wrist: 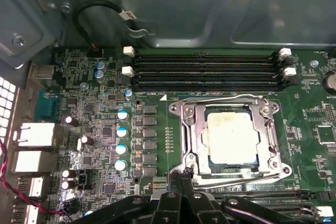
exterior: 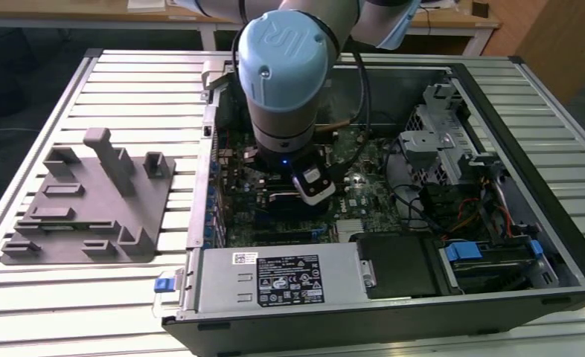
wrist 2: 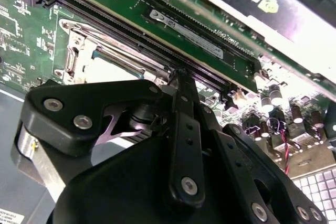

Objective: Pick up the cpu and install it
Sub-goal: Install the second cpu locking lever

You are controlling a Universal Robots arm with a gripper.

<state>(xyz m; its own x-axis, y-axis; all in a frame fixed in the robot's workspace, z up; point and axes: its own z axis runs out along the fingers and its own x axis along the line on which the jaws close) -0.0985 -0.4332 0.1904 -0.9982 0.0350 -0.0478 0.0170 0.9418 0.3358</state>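
My gripper (wrist: pixel 181 179) hangs inside the open computer case (exterior: pixel 531 245), fingers pinched together and gripping nothing, tips just beside the socket's edge. The cpu (wrist: pixel 232 136) sits in the metal-framed socket (wrist: pixel 228 182), right of centre in the first wrist view

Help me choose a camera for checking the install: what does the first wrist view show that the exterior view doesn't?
First wrist view: the cpu lying inside its metal socket frame, memory slots beside it. Exterior view: the grey holder block outside the case, the arm reaching in. Both: the green motherboard.
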